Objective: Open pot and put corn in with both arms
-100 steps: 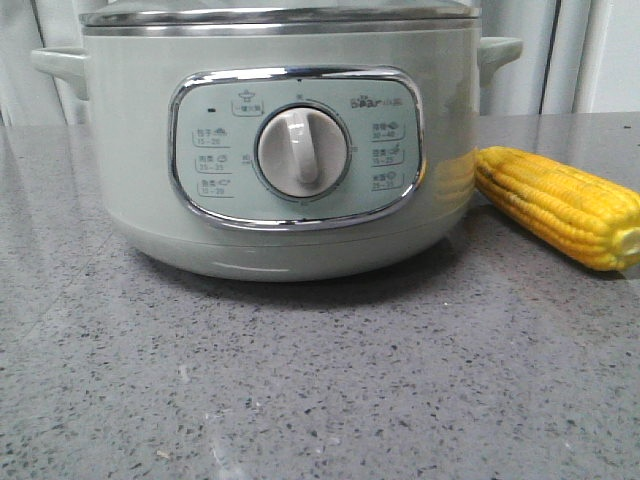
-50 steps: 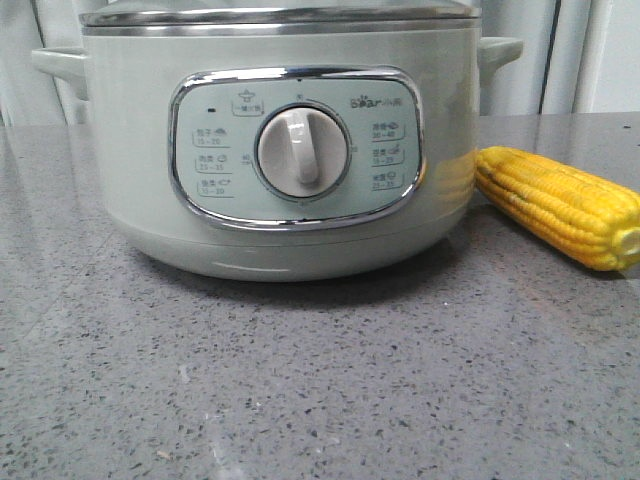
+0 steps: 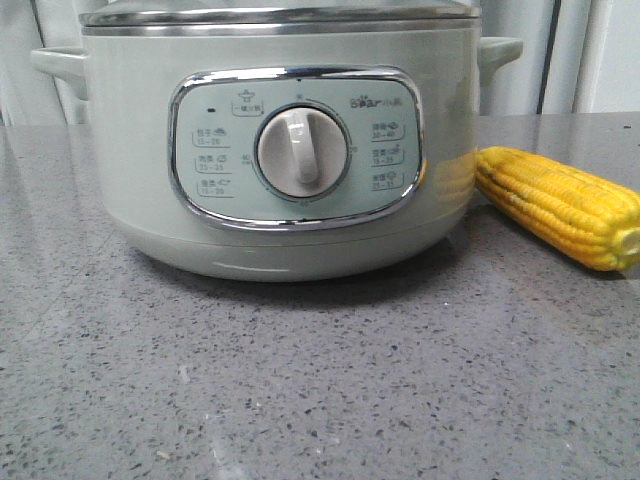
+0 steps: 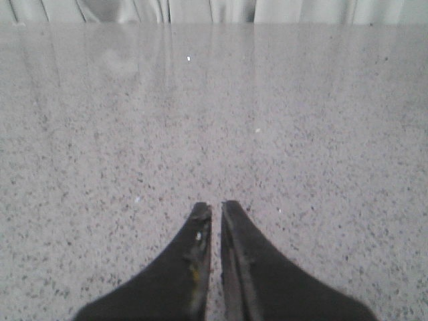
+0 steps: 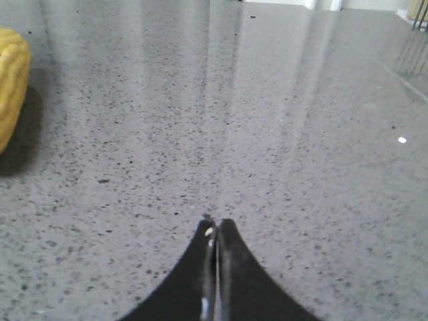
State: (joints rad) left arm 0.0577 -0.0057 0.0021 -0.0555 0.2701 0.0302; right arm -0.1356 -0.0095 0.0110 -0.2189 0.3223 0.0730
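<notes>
The pale sage-green pot [image 3: 140,170] fills the front view, its chrome-framed panel and white dial [image 3: 300,152] facing me and the steel-rimmed lid [image 3: 280,15] on top. The yellow corn [image 3: 560,205] lies on the counter just right of the pot; its end also shows in the right wrist view [image 5: 10,87]. My left gripper [image 4: 216,206] is shut and empty over bare counter. My right gripper [image 5: 215,222] is shut and empty, with the corn off to one side. Neither gripper shows in the front view.
The grey speckled stone counter [image 3: 320,380] runs all around. Pale curtains [image 3: 560,50] hang behind the pot. The pot's two side handles [image 3: 500,50] stick out left and right.
</notes>
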